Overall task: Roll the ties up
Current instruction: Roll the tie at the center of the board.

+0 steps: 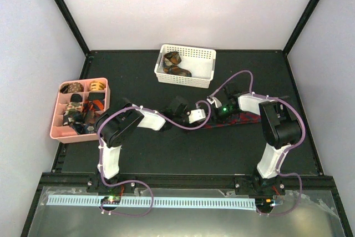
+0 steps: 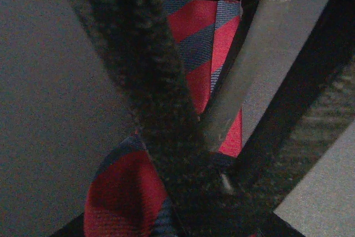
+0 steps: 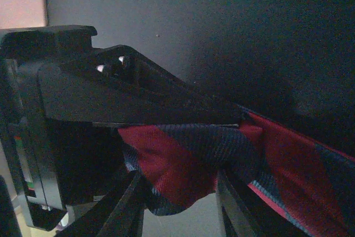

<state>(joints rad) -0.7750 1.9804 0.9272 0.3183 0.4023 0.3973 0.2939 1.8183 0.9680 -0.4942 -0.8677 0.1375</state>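
A red and dark-striped tie (image 1: 244, 118) lies stretched along the dark table, right of centre. Both grippers meet at its left end. My left gripper (image 1: 204, 116) is shut on the tie (image 2: 194, 43); its fingers cross over the fabric in the left wrist view, where the gripper (image 2: 206, 132) pinches it. My right gripper (image 1: 219, 109) holds the folded tie end (image 3: 183, 165), bunched between its two fingers (image 3: 132, 206). The left gripper's black body (image 3: 111, 92) lies flat on top of the tie in the right wrist view.
A white mesh basket (image 1: 188, 52) at the back centre holds rolled brown and orange ties (image 1: 175, 65). A pink compartment tray (image 1: 57, 112) at the left holds several coiled ties. Purple cables loop over both arms.
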